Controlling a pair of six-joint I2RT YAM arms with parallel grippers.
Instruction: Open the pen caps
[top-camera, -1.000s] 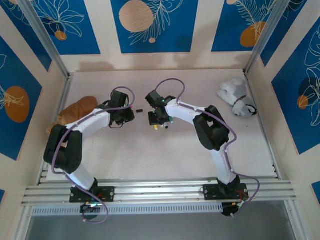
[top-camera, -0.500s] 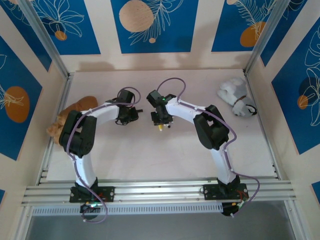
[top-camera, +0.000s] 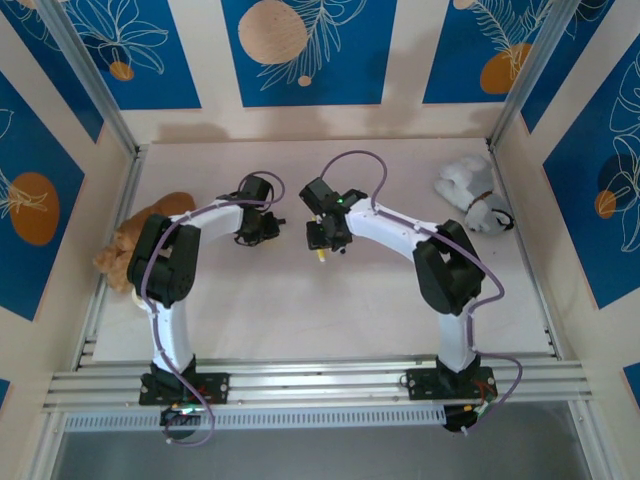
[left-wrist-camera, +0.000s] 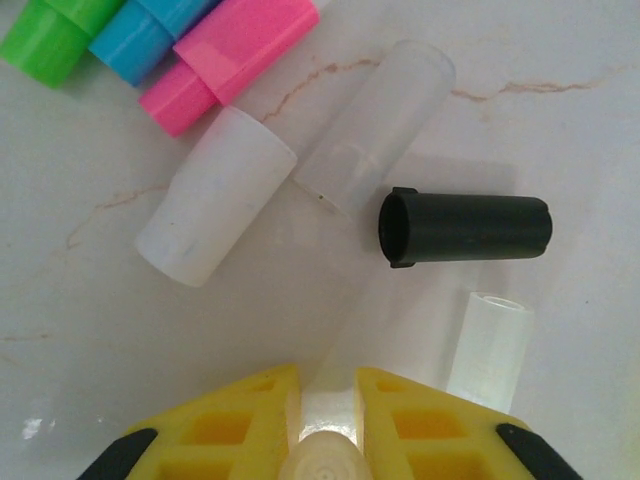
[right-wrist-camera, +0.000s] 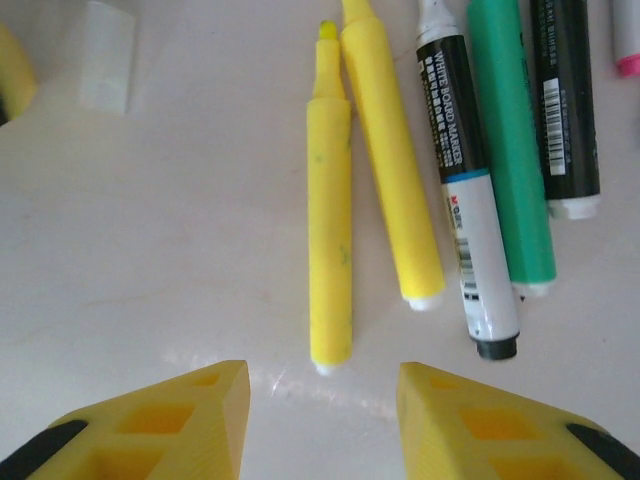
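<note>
The left wrist camera shows the left gripper (left-wrist-camera: 325, 385) with its yellow fingers (left-wrist-camera: 250, 420) nearly pressed together on a pale round-ended piece (left-wrist-camera: 322, 465). Beyond it the pen caps (left-wrist-camera: 215, 210) lie loose: black cap (left-wrist-camera: 465, 228) at 1 o'clock, clear ones around it, pink, blue and green at 11. The right wrist camera shows the right gripper (right-wrist-camera: 322, 385) spread empty, with uncapped yellow pens (right-wrist-camera: 330, 230) at 12. From above, both grippers sit mid-table between a brown plush (top-camera: 150, 230) at 9 and a white plush (top-camera: 470, 195) at 2.
</note>
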